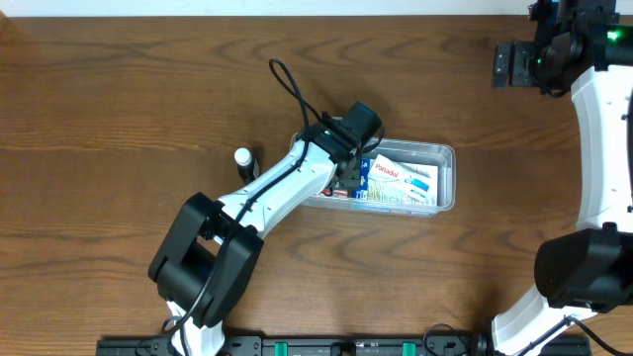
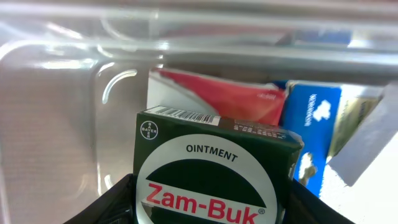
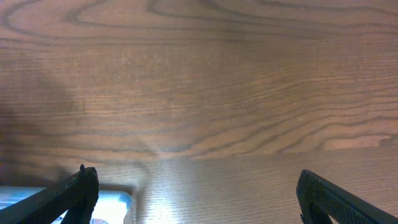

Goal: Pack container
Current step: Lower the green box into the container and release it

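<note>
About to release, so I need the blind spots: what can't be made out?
- Overhead: dark green Zam-Buk ointment box mostly hidden under the left gripper.
- Left wrist: that box hides the floor of the clear plastic rectangular container.
- Right wrist: pale blue object cut off by the bottom edge.
- Overhead: small white-capped item, too small to identify.

Clear rectangular container [image 1: 443, 178], upright, mid-table, holding small medicine boxes [image 1: 404, 178]
</note>
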You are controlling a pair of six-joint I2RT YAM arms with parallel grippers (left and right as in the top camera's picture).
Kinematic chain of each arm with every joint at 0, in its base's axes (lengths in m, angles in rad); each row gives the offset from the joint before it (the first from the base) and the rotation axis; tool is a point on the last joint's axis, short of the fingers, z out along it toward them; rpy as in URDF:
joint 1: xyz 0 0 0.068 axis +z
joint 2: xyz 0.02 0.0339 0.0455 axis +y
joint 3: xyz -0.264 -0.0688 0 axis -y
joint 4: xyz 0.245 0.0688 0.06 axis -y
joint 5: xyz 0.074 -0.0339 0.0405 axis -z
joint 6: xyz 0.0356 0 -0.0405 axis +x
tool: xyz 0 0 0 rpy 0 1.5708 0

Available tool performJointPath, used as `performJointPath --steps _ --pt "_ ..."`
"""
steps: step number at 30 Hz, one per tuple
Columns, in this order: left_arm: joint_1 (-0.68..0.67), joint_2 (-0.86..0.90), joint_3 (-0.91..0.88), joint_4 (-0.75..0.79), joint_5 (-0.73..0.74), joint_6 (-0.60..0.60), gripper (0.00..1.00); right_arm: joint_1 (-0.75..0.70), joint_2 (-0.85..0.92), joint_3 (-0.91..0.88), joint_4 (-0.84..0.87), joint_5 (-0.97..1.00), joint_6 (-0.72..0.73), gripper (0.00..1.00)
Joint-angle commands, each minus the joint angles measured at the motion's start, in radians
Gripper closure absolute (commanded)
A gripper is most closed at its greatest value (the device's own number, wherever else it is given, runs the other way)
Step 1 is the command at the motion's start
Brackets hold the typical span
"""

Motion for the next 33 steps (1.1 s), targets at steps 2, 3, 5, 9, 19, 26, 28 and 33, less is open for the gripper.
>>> performJointPath --steps 2,3,5,9,19,26,28,33 --pt "-0.003 0.015 -0.006 0.01 -0.016 0.015 0.48 -0.002 0.004 0.014 0.002 0.003 0.01 0.01" --pt "-0.003 0.015 -0.006 0.01 -0.016 0.016 0.48 -0.002 0.004 0.014 0.002 0.003 0.01 0.01" --pt "-0.003 0.015 -0.006 0.01 -0.016 0.016 0.48 -0.002 0.004 0.014 0.002 0.003 0.01 0.01" --pt "-0.003 0.015 -0.006 0.01 -0.016 0.015 0.41 -0.003 0.004 0.014 0.002 0.003 0.01 0.01" --pt "-0.004 0.015 -0.006 0.01 -0.015 0.015 0.28 -0.002 0.004 0.014 0.002 0.003 0.01 0.01" --pt "-0.003 0.015 -0.005 0.016 -0.005 0.016 0.22 -0.003 0.004 0.014 0.002 0.003 0.01 0.01" --pt "-0.003 0.013 0.006 0.015 0.016 0.044 0.22 -0.003 0.004 0.014 0.002 0.003 0.009 0.01" --pt "-0.003 -0.03 0.041 -0.002 0.057 0.073 0.21 -0.003 0.004 0.014 0.002 0.003 0.01 0.01"
